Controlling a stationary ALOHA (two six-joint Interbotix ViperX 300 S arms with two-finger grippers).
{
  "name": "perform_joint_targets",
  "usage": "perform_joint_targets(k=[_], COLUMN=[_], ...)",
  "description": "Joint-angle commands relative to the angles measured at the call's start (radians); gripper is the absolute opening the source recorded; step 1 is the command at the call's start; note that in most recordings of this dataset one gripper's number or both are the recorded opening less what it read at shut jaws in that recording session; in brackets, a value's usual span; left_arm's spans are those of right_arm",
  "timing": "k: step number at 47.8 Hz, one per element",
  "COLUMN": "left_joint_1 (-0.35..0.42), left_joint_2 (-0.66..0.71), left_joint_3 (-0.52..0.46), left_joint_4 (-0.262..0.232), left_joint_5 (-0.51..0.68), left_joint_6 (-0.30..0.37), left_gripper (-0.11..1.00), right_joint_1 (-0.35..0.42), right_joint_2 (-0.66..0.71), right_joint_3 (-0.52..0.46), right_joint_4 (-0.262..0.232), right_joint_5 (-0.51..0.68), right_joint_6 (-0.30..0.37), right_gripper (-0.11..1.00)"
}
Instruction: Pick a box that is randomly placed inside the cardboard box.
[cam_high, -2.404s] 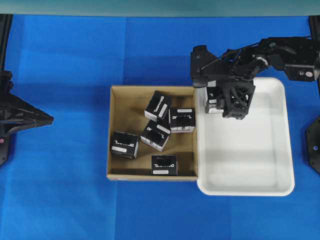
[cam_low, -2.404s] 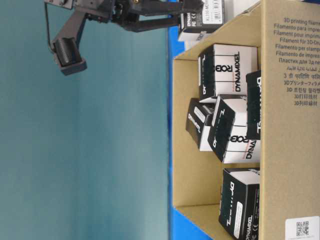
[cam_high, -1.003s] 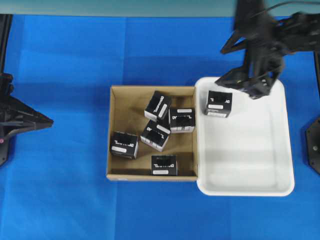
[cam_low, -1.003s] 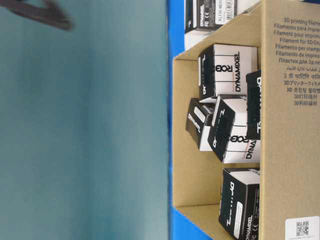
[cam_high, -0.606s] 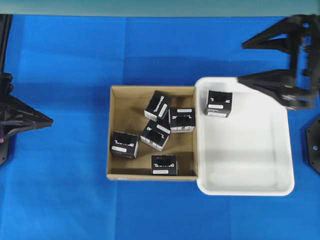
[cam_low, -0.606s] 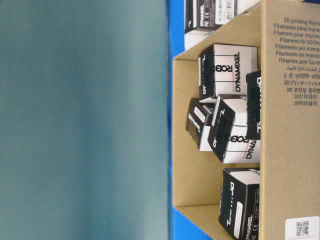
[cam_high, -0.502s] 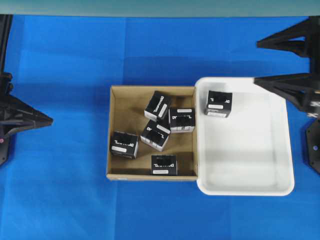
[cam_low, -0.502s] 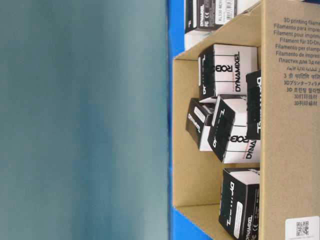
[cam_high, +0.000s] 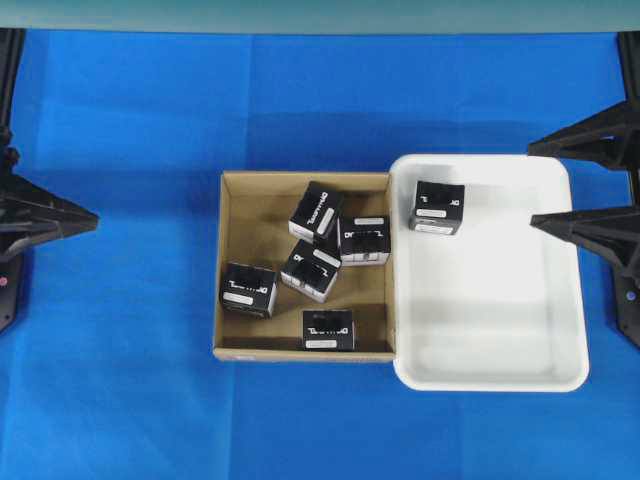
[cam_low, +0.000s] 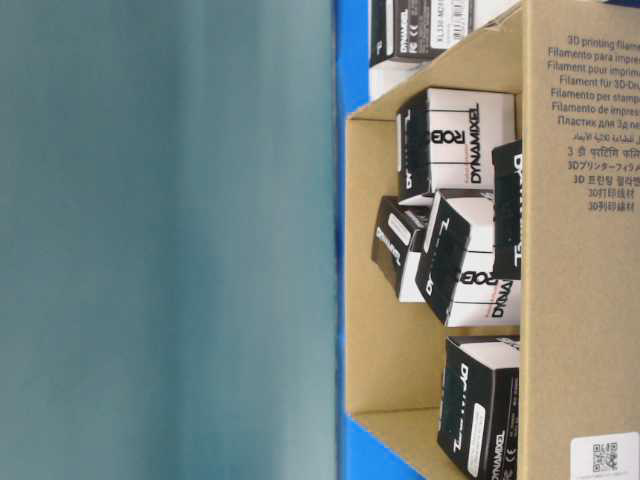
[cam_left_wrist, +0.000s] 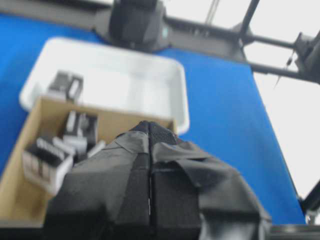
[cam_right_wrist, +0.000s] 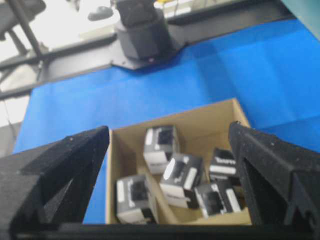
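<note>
The brown cardboard box (cam_high: 260, 200) lies mid-table and holds several black boxes with white labels, one near its front wall (cam_high: 328, 329) and one at the left (cam_high: 249, 289). Another black box (cam_high: 437, 207) lies by itself in the far left corner of the white tray (cam_high: 490, 310). My right gripper (cam_high: 533, 185) is open at the right edge, clear of the tray's box, with nothing between its fingers. In its wrist view the right gripper (cam_right_wrist: 169, 131) frames the cardboard box (cam_right_wrist: 200, 117). My left gripper (cam_high: 95, 222) is shut and empty at the left edge, its tips (cam_left_wrist: 150, 125) pressed together.
A blue cloth (cam_high: 140, 380) covers the table. The tray butts against the cardboard box's right wall. The table-level view shows the cardboard box's printed side wall (cam_low: 580, 250) close up, with black boxes (cam_low: 455, 140) behind it. Arm bases stand at both side edges.
My right gripper held a black box over the tray, let it go there, and has drawn back open to the right edge. The left gripper has barely shifted.
</note>
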Motion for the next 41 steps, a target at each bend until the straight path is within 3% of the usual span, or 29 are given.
perform_joint_targets(k=[1, 26, 41], left_joint_1=[-0.005, -0.011, -0.015], left_joint_2=[0.005, -0.002, 0.003], left_joint_3=[-0.014, -0.015, -0.009], left_joint_4=[0.005, 0.005, 0.005], left_joint_5=[-0.021, -0.038, 0.008], left_joint_6=[0.018, 0.032, 0.026], left_gripper=[-0.07, -0.07, -0.07], right_joint_1=[0.0, 0.0, 0.002], right_joint_2=[-0.003, -0.137, -0.144], right_joint_3=[0.008, 0.066, 0.069], right_joint_4=[-0.005, -0.008, -0.008], right_joint_5=[-0.011, 0.064, 0.064], right_joint_6=[-0.002, 0.0, 0.003], right_gripper=[0.99, 0.99, 0.99])
